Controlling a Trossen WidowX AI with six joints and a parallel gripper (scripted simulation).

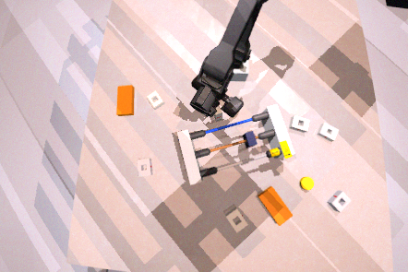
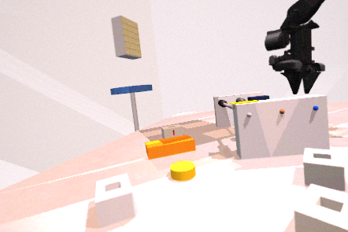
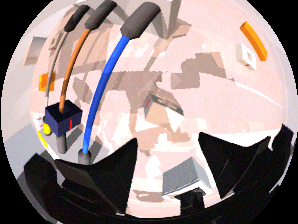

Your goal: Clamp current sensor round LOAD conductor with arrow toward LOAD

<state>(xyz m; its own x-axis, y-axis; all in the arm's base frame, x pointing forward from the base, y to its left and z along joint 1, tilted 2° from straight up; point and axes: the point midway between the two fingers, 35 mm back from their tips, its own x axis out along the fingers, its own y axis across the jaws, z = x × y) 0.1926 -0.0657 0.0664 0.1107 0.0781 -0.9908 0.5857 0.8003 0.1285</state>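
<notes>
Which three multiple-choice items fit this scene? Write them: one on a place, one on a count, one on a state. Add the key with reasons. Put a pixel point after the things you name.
1. Where is the dark blue block (image 1: pixel 250 137) (image 2: pixel 261 97) (image 3: pixel 63 117)?
A. Around the blue conductor
B. Around the orange-brown conductor (image 1: pixel 228 146) (image 2: pixel 282 112) (image 3: pixel 73 60)
C. On the table beside the yellow disc

2. How many orange rectangular blocks (image 1: pixel 126 100) (image 2: pixel 173 148) (image 3: pixel 254 40) lie on the table?
A. One
B. Four
C. Two

3. How does the black parallel-jaw gripper (image 1: pixel 218 115) (image 2: pixel 301 93) (image 3: pixel 169 139) stand?
A. Open, holding nothing
B. Shut on a white block
C. Shut, with its fingertips touching

1: B, the top and wrist views show that conductor entering and leaving the block.
2: C, the top view shows one at each side of the conductor rack (image 1: pixel 186 157) (image 2: pixel 281 128).
3: A, the wrist view shows the fingertips apart with nothing gripped.
</notes>
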